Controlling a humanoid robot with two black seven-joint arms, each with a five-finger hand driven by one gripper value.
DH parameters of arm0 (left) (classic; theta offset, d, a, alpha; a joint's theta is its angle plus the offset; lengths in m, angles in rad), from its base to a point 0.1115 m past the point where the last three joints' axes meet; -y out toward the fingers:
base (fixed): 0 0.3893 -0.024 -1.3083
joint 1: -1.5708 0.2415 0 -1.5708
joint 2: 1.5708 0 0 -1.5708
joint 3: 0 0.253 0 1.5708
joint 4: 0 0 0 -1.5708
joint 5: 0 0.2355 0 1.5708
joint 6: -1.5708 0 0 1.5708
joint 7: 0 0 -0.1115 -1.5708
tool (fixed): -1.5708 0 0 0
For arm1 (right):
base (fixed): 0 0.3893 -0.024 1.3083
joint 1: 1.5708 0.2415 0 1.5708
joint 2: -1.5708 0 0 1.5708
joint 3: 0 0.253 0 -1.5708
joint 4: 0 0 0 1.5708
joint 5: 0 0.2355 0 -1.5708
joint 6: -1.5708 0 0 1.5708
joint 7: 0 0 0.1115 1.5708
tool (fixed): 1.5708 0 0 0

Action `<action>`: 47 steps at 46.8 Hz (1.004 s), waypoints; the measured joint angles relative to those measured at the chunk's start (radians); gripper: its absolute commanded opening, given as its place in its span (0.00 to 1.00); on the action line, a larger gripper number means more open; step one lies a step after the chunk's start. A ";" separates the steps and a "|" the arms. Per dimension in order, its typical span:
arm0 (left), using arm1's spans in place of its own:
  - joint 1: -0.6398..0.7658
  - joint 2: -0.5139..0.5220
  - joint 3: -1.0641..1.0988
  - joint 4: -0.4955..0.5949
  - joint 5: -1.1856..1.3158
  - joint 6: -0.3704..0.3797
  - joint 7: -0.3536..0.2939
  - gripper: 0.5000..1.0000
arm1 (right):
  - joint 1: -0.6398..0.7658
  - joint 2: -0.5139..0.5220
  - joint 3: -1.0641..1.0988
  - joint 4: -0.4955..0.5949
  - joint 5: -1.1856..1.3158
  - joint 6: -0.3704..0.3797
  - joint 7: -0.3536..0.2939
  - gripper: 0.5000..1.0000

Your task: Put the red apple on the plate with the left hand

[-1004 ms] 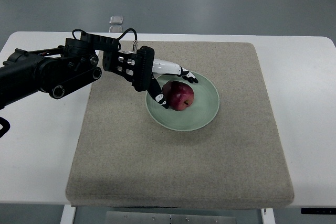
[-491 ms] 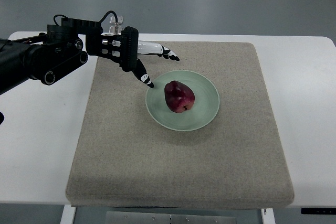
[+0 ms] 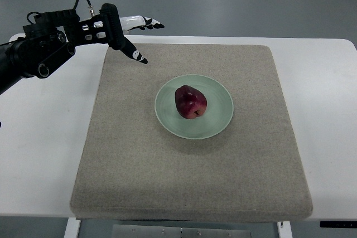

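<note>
Reaching in from the left edge, the black left arm [image 3: 33,57] hangs over the white table [image 3: 44,137] near the far left corner of the mat [image 3: 189,176]. The left hand [image 3: 125,32] sits at that corner, its fingers [image 3: 146,23] spread apart and holding nothing, thumb angled down toward the mat. The hand is well apart from the plate [image 3: 220,118]. This pale green plate lies near the middle of the grey mat. The apple [image 3: 191,102], dark red, rests on the plate, about at its centre, stem end toward the near right.
</note>
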 measured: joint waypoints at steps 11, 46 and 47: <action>0.000 -0.003 -0.002 0.068 -0.237 0.114 0.000 0.99 | 0.000 0.000 0.000 0.000 0.000 0.000 0.000 0.93; 0.070 -0.121 -0.123 0.189 -1.160 0.150 0.254 0.99 | 0.000 0.000 0.000 0.000 0.000 0.000 -0.001 0.93; 0.075 -0.124 -0.132 0.190 -1.160 0.145 0.254 0.99 | 0.000 0.000 0.000 0.000 0.000 0.000 -0.001 0.93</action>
